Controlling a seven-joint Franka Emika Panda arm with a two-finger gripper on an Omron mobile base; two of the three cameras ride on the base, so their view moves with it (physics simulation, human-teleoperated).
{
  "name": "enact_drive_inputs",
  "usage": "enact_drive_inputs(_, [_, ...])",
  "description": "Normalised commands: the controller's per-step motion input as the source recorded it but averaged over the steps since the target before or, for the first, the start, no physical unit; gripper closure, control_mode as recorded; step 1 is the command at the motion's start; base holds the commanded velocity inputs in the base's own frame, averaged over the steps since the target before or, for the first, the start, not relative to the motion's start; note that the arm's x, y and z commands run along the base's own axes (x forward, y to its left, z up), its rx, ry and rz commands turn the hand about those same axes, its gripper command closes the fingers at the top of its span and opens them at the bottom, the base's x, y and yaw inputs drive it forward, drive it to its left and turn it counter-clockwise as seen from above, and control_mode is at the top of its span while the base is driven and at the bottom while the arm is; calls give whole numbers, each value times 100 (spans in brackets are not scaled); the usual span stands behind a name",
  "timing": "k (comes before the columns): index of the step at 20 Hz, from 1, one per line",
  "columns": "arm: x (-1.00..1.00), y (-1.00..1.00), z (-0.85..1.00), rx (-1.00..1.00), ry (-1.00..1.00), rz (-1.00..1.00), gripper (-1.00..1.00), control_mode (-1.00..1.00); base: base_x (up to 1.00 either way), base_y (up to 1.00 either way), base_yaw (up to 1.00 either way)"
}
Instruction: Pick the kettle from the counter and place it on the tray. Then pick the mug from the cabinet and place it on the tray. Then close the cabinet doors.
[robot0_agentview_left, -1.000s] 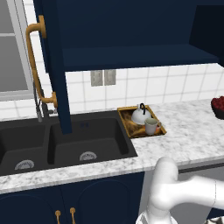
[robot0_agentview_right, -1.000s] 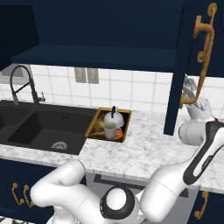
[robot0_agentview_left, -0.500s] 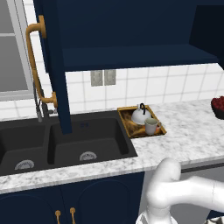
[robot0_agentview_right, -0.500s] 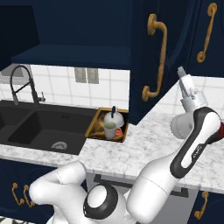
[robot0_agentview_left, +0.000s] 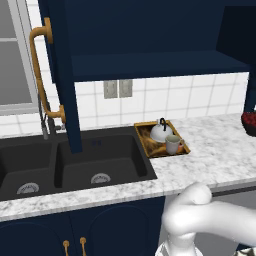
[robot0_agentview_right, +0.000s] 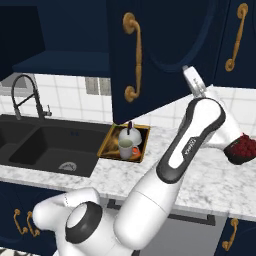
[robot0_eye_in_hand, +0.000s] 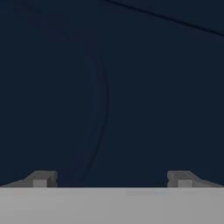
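The tray (robot0_agentview_left: 144, 139) (robot0_agentview_right: 107, 145) lies on the counter (robot0_agentview_left: 215, 150) (robot0_agentview_right: 210, 175) right of the sink. On it stand the white kettle (robot0_agentview_left: 161, 133) (robot0_agentview_right: 129, 134) and the grey-beige mug (robot0_agentview_left: 173, 145) (robot0_agentview_right: 125, 149). The cabinet (robot0_agentview_left: 150, 65) shows its bare navy shelf. Its left door (robot0_agentview_left: 62, 75) stands wide open, brass handle (robot0_agentview_left: 41, 75) outward. The right door (robot0_agentview_right: 165, 50) is swung partway across the opening. My gripper (robot0_agentview_right: 188, 71) (robot0_eye_in_hand: 111, 179) is open, pressed close to that door's navy panel (robot0_eye_in_hand: 109, 87), fingertips (robot0_eye_in_hand: 41, 178) wide apart with nothing between them.
A black double sink (robot0_agentview_left: 75, 165) (robot0_agentview_right: 45, 145) with a tall faucet (robot0_agentview_right: 22, 92) fills the counter's left part. A bowl of red fruit (robot0_agentview_right: 243, 147) sits at the right end. Another navy door with a brass handle (robot0_agentview_right: 236, 37) hangs to the right.
The right cabinet door has swung leftward across the opening, and my arm has followed it to the left. The left door, tray, kettle and mug have stayed put.
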Motion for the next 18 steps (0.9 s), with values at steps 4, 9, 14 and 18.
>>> enact_drive_inputs(4, [3, 87, 0, -5, 28, -1, -100, -100, 0, 0, 0])
enact_drive_inputs(9, [21, 90, 0, 0, 16, -5, -100, -100, 0, 0, 0])
enact_drive_inputs(14, [45, 100, 0, 0, 11, -9, -100, -100, 0, 0, 0])
enact_drive_inputs(18, [77, 100, -2, 0, 18, -7, -100, -100, 0, 0, 0])
